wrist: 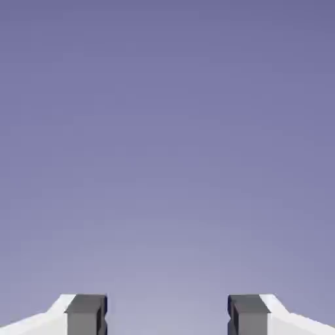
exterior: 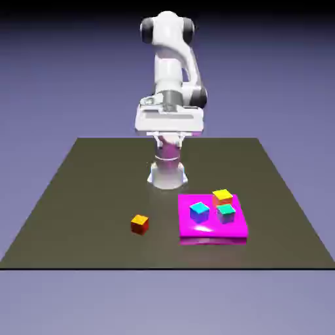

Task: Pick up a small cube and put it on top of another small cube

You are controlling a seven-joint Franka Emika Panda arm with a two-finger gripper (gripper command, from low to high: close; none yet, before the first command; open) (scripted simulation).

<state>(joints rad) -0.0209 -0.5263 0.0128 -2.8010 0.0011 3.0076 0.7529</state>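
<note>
Presently listed, item one: small orange-red cube with yellow top face (exterior: 139, 224), lying alone on the dark matte square table (exterior: 78, 196), toward the exterior view's left of the flat magenta square mat (exterior: 212, 232). Judged rigid, light, smooth-faced; best taken across two opposite vertical faces, fingers squared to them, since a corner grip would likely slip.

Item two: blue cube with cyan top (exterior: 199, 211), teal-green cube (exterior: 226, 212) and yellow-topped orange cube (exterior: 222, 195), grouped close on the mat; spacing between them looks tight for finger entry.

Item three: white arm's end effector (wrist: 167, 314), fingers spread apart with nothing between them; the hand view shows only plain backdrop, so it points away from the table.

Clearance: the lone cube has open table on all sides, well apart from every edge. The mat's raised lip may catch a low sweep; approach from above judged safest.
</note>
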